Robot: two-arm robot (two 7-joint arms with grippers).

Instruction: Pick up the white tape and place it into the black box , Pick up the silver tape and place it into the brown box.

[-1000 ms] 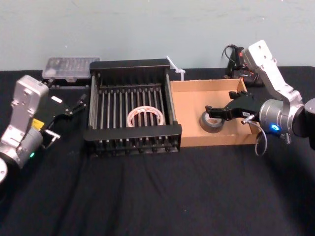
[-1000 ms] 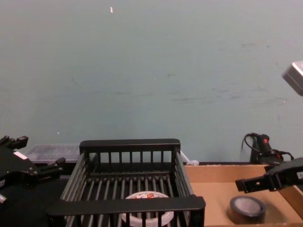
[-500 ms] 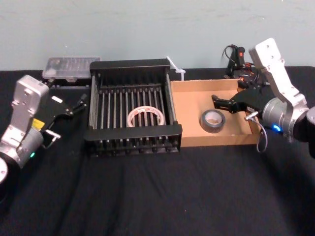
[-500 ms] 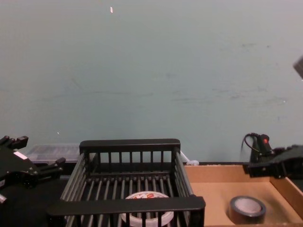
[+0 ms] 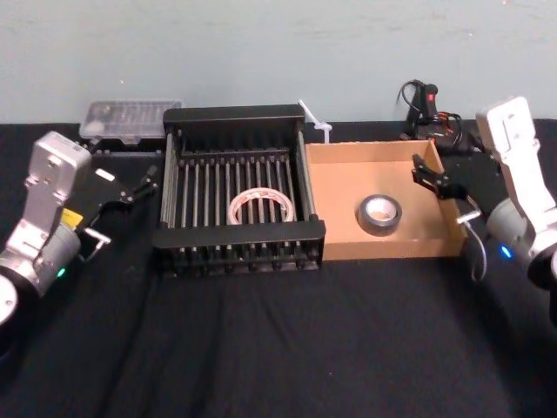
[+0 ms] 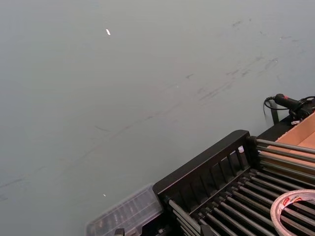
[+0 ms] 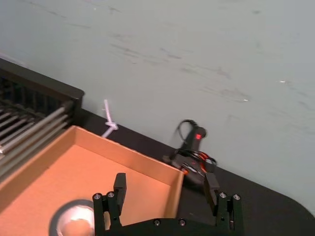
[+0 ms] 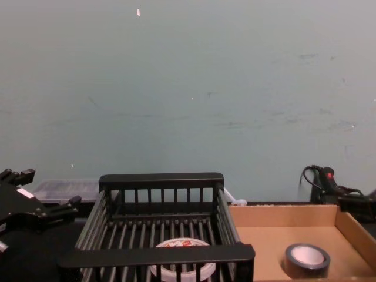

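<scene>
Grey-silver tape roll point(image 5: 380, 213), pale centre, lay flat on brown cardboard box point(image 5: 339, 244) floor; right gripper point(image 5: 432, 178) spread wide over box's right wall, holding nothing

A clear plastic case point(image 5: 129, 119) lies on the black table point(image 5: 278, 340).

Silver-grey jointed arms carry black claws: left claw point(image 5: 139, 185) with white labels, right claw point(image 7: 165, 191) screw-studded.
</scene>
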